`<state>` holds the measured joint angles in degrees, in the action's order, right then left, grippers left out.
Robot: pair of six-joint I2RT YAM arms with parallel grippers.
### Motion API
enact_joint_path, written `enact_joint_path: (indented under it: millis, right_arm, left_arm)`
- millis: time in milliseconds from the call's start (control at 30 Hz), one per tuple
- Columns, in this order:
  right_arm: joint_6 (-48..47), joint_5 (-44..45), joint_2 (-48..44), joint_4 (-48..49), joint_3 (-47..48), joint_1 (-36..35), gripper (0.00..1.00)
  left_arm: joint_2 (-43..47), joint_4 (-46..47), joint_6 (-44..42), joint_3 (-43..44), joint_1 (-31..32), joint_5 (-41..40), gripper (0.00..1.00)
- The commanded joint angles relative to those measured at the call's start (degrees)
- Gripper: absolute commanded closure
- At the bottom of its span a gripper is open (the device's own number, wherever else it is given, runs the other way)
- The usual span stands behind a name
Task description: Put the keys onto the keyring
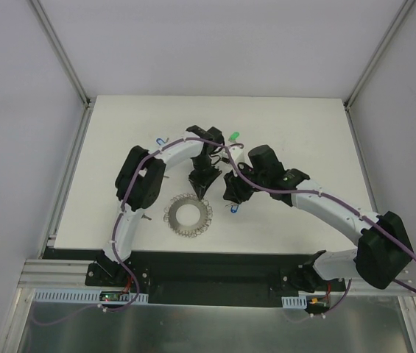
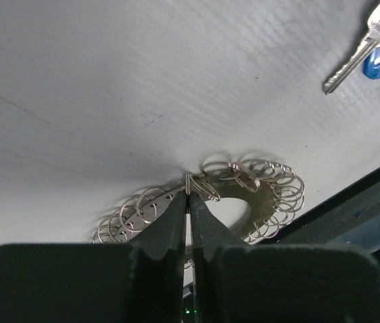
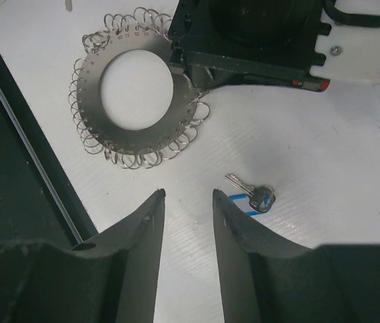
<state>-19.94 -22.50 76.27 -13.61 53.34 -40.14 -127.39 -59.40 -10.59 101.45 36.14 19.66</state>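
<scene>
The keyring (image 1: 172, 215) lies flat near the table's front edge, a silver ring plate edged with wire loops. My left gripper (image 2: 188, 196) is shut, its tips pinching one wire loop on the keyring's (image 2: 263, 202) far rim. A blue-headed key (image 3: 260, 198) lies on the table just right of the keyring (image 3: 92, 87). My right gripper (image 3: 187, 195) hovers open and empty above the table, the key just beyond its right fingertip. The same key (image 2: 361, 50) shows at the top right of the left wrist view, and in the top view the key (image 1: 234, 210) lies under my right gripper (image 1: 233, 200).
A green-headed key (image 1: 233, 136) lies at the back of the table, and a pale blue one (image 1: 161, 140) at the back left. The black front edge of the table (image 3: 15, 134) runs close beside the keyring. White walls enclose the table.
</scene>
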Motion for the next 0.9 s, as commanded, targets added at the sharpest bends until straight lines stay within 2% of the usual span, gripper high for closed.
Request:
enact_joint_path:
  millis: [0, 100, 133, 267, 400, 567, 667, 867]
  right_arm:
    - [0.9, 0.7, -0.4, 0.9, 0.1, 0.3, 0.62]
    - [0.3, 0.1, -1.2, 1.3, -0.5, 0.2, 0.61]
    - [0.3, 0.0, -1.3, 1.3, -0.7, 0.3, 0.61]
    - [-0.3, -0.4, -1.4, 1.0, 0.0, 0.3, 0.61]
    - [-0.4, -0.6, -1.7, 0.7, 0.4, 0.2, 0.61]
    - [-1.1, -0.2, -2.4, -0.7, 0.1, 0.2, 0.61]
    - [-1.0, -0.1, -2.6, -0.7, -0.3, 0.3, 0.61]
    - [-0.1, 0.5, -3.4, -0.6, -1.0, 0.3, 0.61]
  left_arm:
    - [1.4, -3.4, -0.8, 3.8, 1.1, -2.1, 0.93]
    - [4.3, -2.4, -0.6, 4.1, 1.1, -3.3, 0.78]
    - [5.3, -1.5, -0.4, 4.0, 1.0, -3.8, 0.7]
    - [12.4, 2.6, 1.2, 2.3, 0.7, -5.7, 0.61]
    - [20.6, 11.4, 5.0, -7.6, 0.2, -7.6, 0.6]
    - [31.0, 23.8, 10.0, -24.0, 0.2, -8.9, 0.65]
    - [35.1, 32.0, 14.5, -32.0, 0.3, -8.5, 0.63]
    - [36.7, 42.5, 18.2, -40.0, 0.6, -9.8, 0.63]
